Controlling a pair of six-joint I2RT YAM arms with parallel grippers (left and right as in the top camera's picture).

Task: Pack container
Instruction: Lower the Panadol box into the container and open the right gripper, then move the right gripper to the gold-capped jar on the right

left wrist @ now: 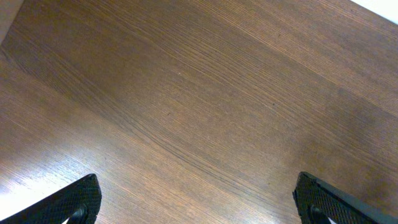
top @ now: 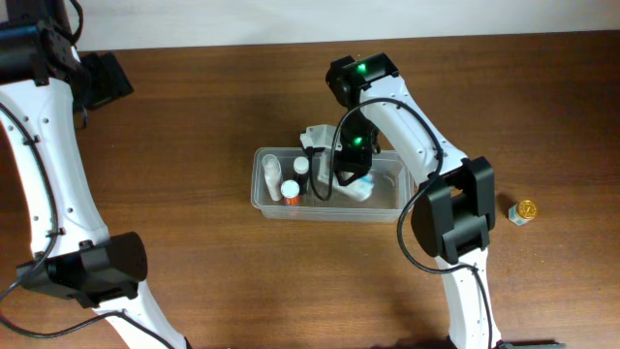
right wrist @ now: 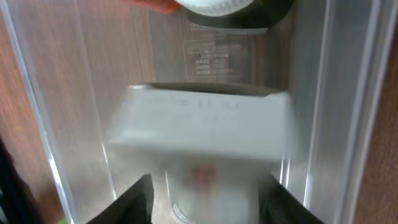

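The container (top: 328,214) is sitting at the centre of the wooden table (top: 194,126), with small bottles (top: 291,189) standing in its left end. The right gripper (top: 351,180) is reaching down into the container's middle. Its wrist view is showing a blurred white box (right wrist: 199,121) just beyond its fingers (right wrist: 134,202), and I cannot tell whether they are pinching it. The left gripper (left wrist: 199,202) is hovering over bare wood at the upper left of the overhead frame, fingers spread wide. A small gold object (top: 525,209) is lying at the right, well apart from the container.
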